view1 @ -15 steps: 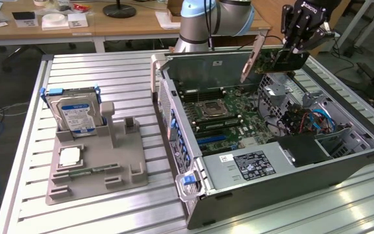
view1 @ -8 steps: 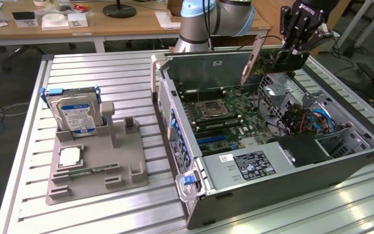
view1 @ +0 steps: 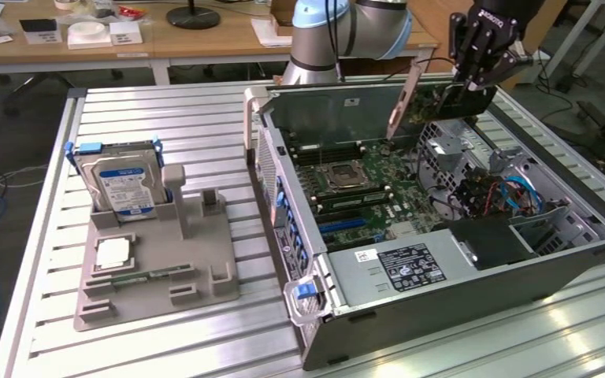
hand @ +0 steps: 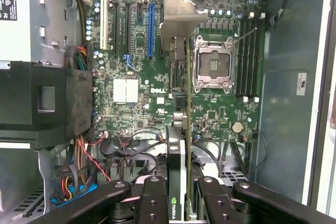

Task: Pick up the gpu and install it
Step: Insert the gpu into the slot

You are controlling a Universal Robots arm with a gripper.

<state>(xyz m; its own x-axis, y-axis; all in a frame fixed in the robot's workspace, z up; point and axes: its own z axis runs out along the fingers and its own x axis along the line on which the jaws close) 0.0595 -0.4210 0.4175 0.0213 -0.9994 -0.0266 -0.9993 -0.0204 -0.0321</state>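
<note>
gpu (hand: 177, 156) | long axis straight out from claw (hand: 181, 195), bracket end toward motherboard (hand: 131, 114) | claw clamped on it

A slatted, silvery tabletop (view1: 166, 118) spans the frame's middle and lower part. Two things rest directly on it. An open computer case (view1: 471, 291) sits at the right, with what seems a grey plastic holder (view1: 150, 291) close beside it at lower left.
</note>
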